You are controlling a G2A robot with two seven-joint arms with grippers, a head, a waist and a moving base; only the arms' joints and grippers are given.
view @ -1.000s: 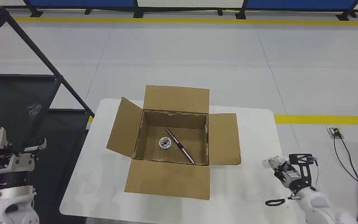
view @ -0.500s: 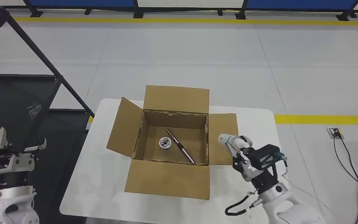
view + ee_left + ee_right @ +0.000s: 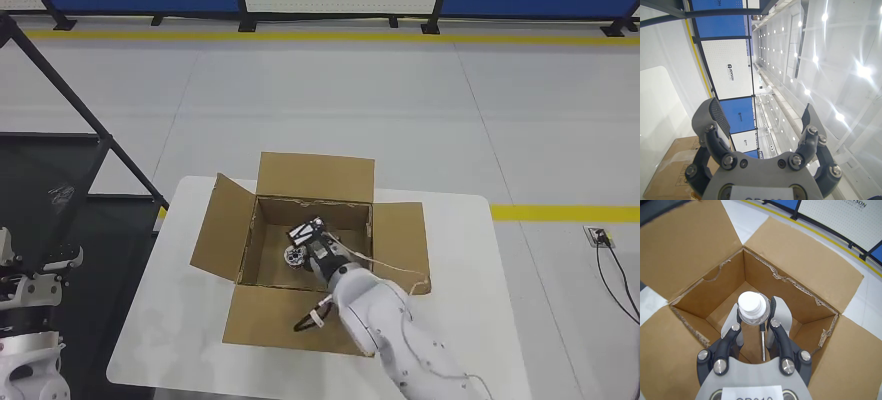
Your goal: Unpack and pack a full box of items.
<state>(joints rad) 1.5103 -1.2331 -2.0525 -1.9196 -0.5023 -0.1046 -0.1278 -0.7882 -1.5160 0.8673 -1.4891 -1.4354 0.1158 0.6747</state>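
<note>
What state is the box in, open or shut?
Open: the box has all four flaps folded outward, interior exposed.

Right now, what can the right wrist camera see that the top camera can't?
The right wrist view gives the bottle with its white cap up close at the right gripper, and a metal rod on the floor of the cardboard box. The top view gives the white table and all four box flaps spread out. Both have the open box.
</note>
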